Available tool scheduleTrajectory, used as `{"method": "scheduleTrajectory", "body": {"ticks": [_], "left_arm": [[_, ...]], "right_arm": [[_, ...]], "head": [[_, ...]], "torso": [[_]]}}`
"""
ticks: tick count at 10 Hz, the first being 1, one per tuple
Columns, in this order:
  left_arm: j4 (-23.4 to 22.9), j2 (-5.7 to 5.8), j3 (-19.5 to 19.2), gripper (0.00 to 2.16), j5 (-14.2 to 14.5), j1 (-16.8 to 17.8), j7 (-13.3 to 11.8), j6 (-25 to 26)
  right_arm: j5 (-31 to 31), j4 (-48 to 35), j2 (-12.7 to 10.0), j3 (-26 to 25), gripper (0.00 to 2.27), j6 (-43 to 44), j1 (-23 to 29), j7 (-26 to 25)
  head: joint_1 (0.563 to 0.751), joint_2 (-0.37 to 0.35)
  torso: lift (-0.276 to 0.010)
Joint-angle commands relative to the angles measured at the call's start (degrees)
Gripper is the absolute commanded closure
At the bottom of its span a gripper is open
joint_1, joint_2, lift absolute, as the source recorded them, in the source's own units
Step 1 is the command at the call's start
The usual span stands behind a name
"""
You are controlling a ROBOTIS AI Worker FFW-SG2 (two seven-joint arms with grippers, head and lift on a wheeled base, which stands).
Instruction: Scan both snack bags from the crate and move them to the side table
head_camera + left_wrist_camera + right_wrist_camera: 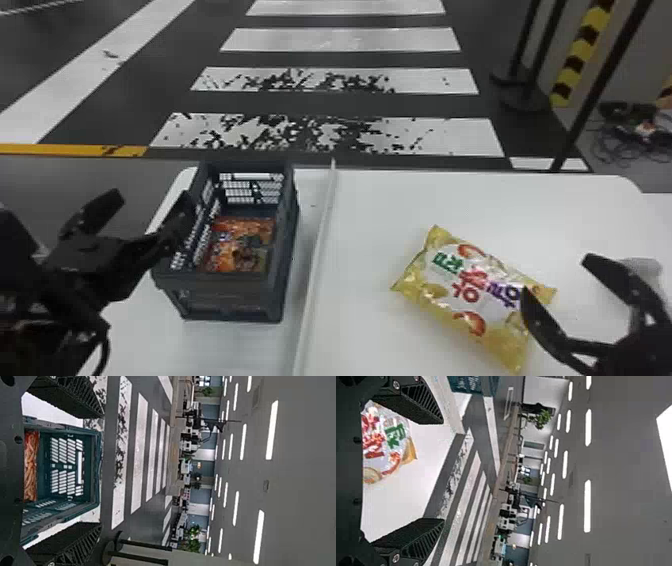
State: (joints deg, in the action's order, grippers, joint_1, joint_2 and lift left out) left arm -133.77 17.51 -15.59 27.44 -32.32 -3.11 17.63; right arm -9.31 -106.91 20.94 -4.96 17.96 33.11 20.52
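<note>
The left pincer (pixel 150 197) is black; behind it, a thin black cable (pixel 105 347) curves along the dark arm (pixel 35 285). The right pincer (pixel 556 274) has black, wedge-shaped, ribbed fingers (pixel 417 404), silvery screws (pixel 396 558) at their bases.

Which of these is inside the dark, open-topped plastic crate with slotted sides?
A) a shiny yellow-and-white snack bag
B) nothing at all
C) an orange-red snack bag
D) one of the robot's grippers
C: the orange-red snack bag lies within the walls of the crate, while the yellow-and-white bag lies outside, to its right.
</note>
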Motion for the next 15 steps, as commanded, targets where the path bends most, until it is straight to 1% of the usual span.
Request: {"method": "scheduleTrajectory", "body": {"ticks": [1, 4, 5, 6, 7, 8, 10, 11, 13, 15], "left_arm": [[0.1, -0.11, 0.1, 0.02, 0.1, 0.1, -0.1, 0.1], [0.7, -0.02, -0.1, 0.02, 0.9, 0.1, -1.1, 0.1], [1.2, -0.02, -0.1, 0.02, 1.2, 0.4, -1.5, 0.1], [1.9, -0.02, -0.1, 0.02, 1.8, 0.8, -2.0, 0.1], [2.5, 0.07, -0.1, 0.02, 1.8, 0.9, -2.2, 0.1], [3.3, 0.16, -0.1, 0.02, 2.4, 1.0, -2.6, -0.3], [4.0, 0.07, -0.4, 0.02, 3.1, 1.1, -3.4, -0.4], [4.4, 0.07, -0.4, 0.02, 3.2, 1.3, -3.7, -0.6], [5.2, -0.02, -0.8, 0.02, 4.7, 1.6, -4.9, -1.1], [5.8, -0.11, -0.8, 0.02, 4.9, 1.7, -5.2, -1.8]], "right_arm": [[5.2, 0.1, 0.2, 1.4, 0.12, -3.5, 0.1, 0.1], [11.9, 0.3, 0.4, 5.2, 0.14, -6.8, 0.9, 0.0], [13.4, 0.4, 0.5, 6.2, 0.15, -7.7, 1.1, -1.7], [15.5, 0.6, 1.6, 7.7, 0.15, -7.9, 1.5, -5.1], [18.3, 1.2, 2.4, 8.9, 0.15, -8.8, 1.6, -8.1], [20.2, 1.3, 3.3, 10.0, 0.15, -10.9, 1.7, -11.3], [24.6, 0.4, 3.9, 12.7, 0.14, -17.6, 2.1, -15.9], [26.5, -1.0, 4.6, 14.4, 0.14, -23.5, 2.1, -17.4], [30.1, -4.4, 6.8, 16.8, 0.14, -33.0, 2.1, -21.0], [30.8, -5.3, 7.7, 17.2, 0.17, -35.0, 2.4, -21.9]], "head": [[0.695, 0.088], [0.695, 0.120], [0.695, 0.137], [0.695, 0.147], [0.695, 0.147], [0.695, 0.146], [0.695, 0.136], [0.695, 0.134], [0.695, 0.122], [0.695, 0.104]], "torso": [[-0.095], [-0.095], [-0.095], [-0.095], [-0.095], [-0.095], [-0.095], [-0.095], [-0.095], [-0.095]]}}
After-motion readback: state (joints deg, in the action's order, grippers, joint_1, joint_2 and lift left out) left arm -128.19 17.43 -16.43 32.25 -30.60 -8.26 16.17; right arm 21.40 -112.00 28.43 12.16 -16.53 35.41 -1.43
